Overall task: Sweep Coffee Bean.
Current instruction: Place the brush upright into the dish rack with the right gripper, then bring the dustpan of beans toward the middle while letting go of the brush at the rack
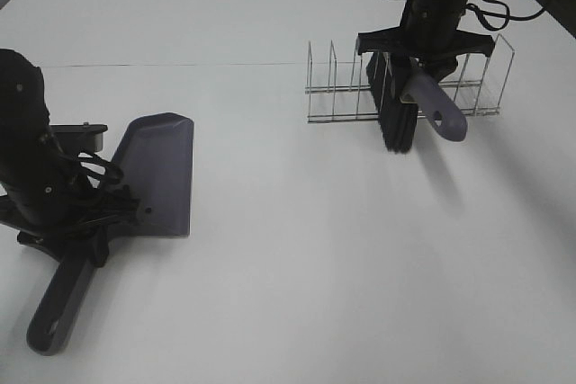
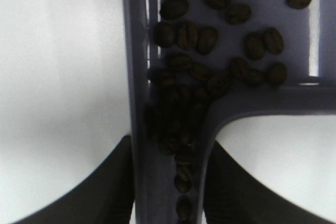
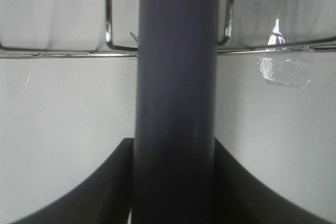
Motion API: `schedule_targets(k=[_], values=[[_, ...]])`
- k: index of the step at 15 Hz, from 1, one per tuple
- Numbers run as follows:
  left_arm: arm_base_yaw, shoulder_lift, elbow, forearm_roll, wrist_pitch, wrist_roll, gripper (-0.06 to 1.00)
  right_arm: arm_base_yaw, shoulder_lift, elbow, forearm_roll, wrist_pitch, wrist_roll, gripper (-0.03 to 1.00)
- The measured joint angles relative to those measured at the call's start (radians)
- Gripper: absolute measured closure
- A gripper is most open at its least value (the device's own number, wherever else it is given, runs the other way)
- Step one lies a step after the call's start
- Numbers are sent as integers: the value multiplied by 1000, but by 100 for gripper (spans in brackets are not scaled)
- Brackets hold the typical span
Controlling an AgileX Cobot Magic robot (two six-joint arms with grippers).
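Note:
The purple-grey dustpan (image 1: 157,173) lies on the white table at the left. My left gripper (image 1: 85,222) is shut on its handle (image 1: 58,308). In the left wrist view the coffee beans (image 2: 210,61) lie inside the dustpan (image 2: 137,35), piled in its back corner and down the handle channel between my fingers (image 2: 113,192). No beans show on the table. My right gripper (image 1: 423,65) is shut on the brush handle (image 1: 438,112) at the wire rack (image 1: 342,87). The dark bristles (image 1: 399,128) hang at the rack's front. The right wrist view shows the handle (image 3: 176,103).
The wire rack (image 3: 107,24) stands at the back right with several upright dividers. A piece of clear tape (image 3: 286,69) sticks to the table by the rack. A table seam (image 1: 180,65) runs across the back. Cables (image 1: 495,11) hang from the right arm.

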Motion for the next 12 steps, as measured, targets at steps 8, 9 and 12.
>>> schedule_targets(k=[8, 9, 12], values=[[0, 0, 0, -6, -3, -2, 61, -2, -9, 0, 10, -3, -44, 17], [0, 0, 0, -7, -3, -2, 61, -2, -18, 0, 15, -3, -52, 15], [0, 0, 0, -10, -6, -2, 61, -2, -89, 0, 35, -3, -61, 15]])
